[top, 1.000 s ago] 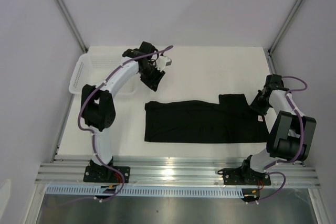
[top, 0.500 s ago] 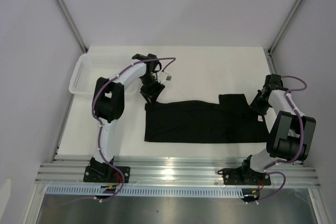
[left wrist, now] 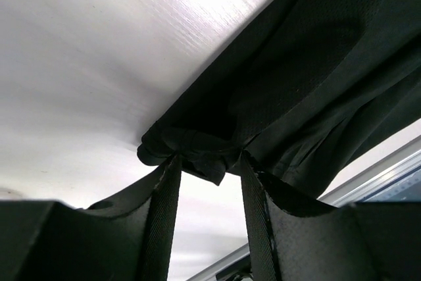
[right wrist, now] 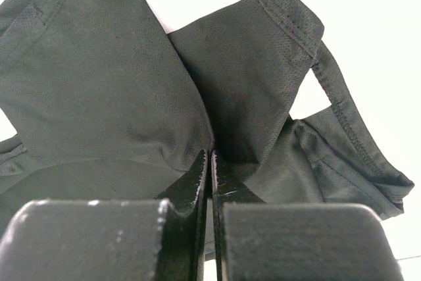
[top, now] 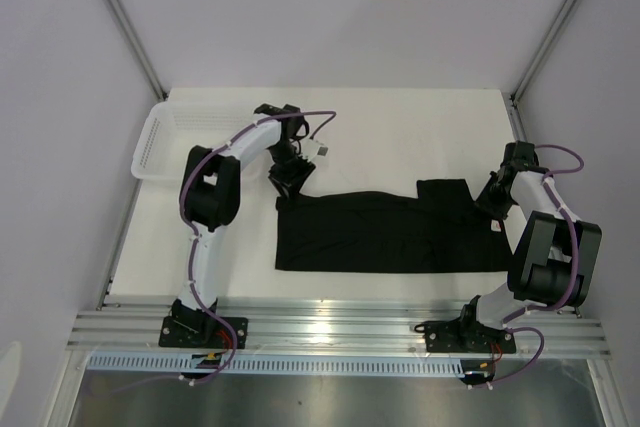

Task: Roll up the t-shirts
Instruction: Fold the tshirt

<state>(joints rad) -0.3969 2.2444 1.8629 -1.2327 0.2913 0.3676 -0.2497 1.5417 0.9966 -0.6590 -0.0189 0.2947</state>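
Left end effector (left wrist: 208, 161): parted, astride bunched corner of t-shirt (top: 380, 232)
Right end effector (right wrist: 210, 156): clamped on t-shirt fold
Bench (top: 400, 127): t-shirt spread, frame centre

A black t-shirt (top: 390, 232) lies flat on the white table (top: 400, 127) — folded into a long band, one sleeve jutting out at its far right.

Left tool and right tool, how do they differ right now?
The left tool has its jaws apart, straddling a bunched corner of the t-shirt; the right tool is shut, pinching the cloth. The left tool sits at the t-shirt's far left corner, the right tool at its right end. Both are down at the t-shirt.
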